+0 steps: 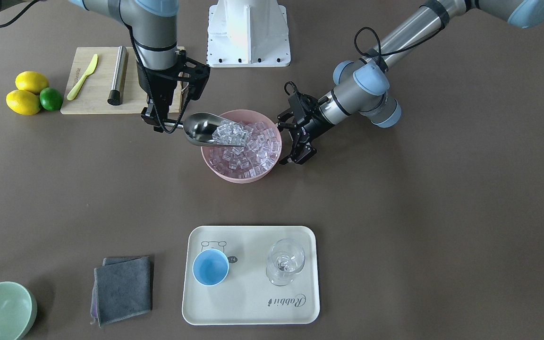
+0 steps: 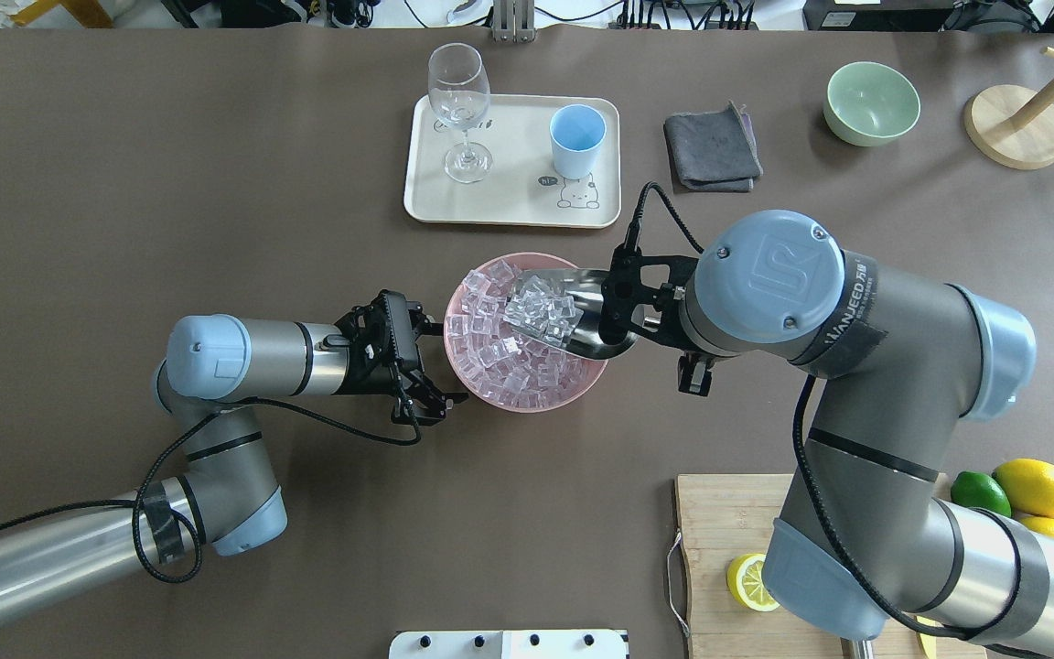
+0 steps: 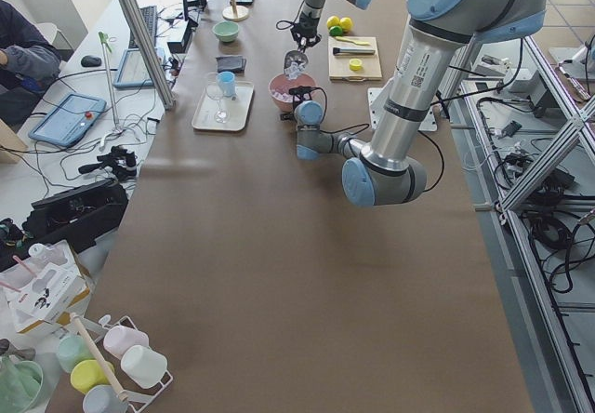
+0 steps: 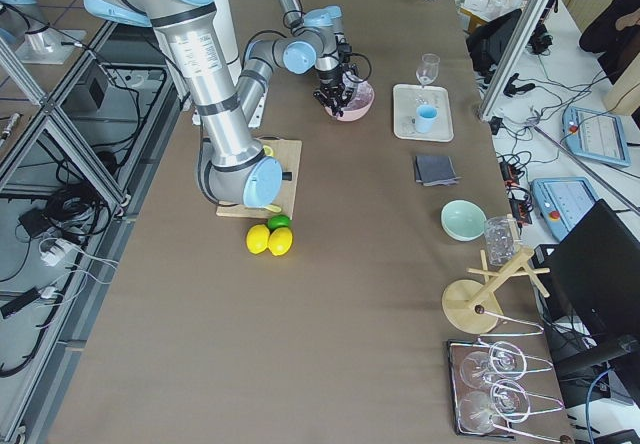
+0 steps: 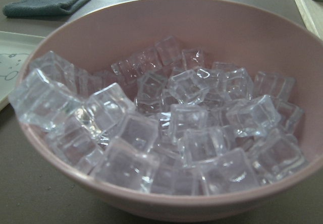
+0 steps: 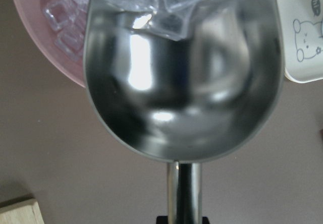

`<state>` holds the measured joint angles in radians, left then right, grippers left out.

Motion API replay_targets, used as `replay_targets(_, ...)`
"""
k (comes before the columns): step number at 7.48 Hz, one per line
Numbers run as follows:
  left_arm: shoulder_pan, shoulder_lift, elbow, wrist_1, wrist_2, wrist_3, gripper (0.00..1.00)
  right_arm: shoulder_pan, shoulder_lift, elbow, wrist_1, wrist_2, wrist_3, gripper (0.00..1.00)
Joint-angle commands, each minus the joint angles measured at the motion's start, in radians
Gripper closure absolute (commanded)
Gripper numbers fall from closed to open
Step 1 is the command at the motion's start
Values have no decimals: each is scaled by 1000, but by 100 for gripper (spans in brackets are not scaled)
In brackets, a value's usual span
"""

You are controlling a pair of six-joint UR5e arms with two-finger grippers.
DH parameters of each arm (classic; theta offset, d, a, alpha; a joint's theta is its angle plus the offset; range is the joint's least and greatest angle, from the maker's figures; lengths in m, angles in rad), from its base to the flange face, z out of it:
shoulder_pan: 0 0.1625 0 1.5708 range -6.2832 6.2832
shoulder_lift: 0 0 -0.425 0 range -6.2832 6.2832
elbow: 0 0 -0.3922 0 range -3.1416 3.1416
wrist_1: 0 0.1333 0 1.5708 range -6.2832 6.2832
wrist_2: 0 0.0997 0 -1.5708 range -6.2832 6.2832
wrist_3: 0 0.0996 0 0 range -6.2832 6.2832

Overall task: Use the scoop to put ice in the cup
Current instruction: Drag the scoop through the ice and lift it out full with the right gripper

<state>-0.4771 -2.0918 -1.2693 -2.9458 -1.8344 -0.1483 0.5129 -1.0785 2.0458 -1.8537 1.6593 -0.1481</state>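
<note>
Brown tabletop (image 1: 395, 212) runs unobstructed from the pink bowl (image 1: 234, 177) at centre frame to the tray (image 1: 253, 311) at lower centre. The right gripper (image 1: 161, 123) clamps the scoop (image 1: 199, 127), which is loaded with ice (image 1: 229, 132), over the bowl. The cup (image 1: 210, 267) on the tray looks empty, so carrying and pouring remain. The left gripper (image 1: 298, 156) sits at the bowl's rim; it is open and holds nothing. A stemmed glass (image 1: 285, 262) stands beside the cup.

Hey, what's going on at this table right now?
The right gripper holds the steel scoop by its handle, loaded with ice, above the pink bowl of cubes. The left gripper sits close by the bowl's opposite side; it is open and not gripping the rim. The blue cup stands empty on the tray, beside the wine glass.
</note>
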Motion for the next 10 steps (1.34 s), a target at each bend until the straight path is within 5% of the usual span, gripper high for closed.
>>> replay_targets(1,0,2,-4,-1,0,1,2,0,-72,24,259,27,143,100)
replay_targets(3,0,7,-4,-1,0,0,2,1,-97,-7,393,25,174,100)
replay_targets(6,0,10,-5,-1,1,-1,2,3,-94,-21,389,86,183,100)
replay_targets(8,-1,10,-5,-1,1,-1,2,63,-55,-30,265,135,188,100)
replay_targets(10,0,10,-5,-1,1,-2,2,186,4,-51,101,300,200,100)
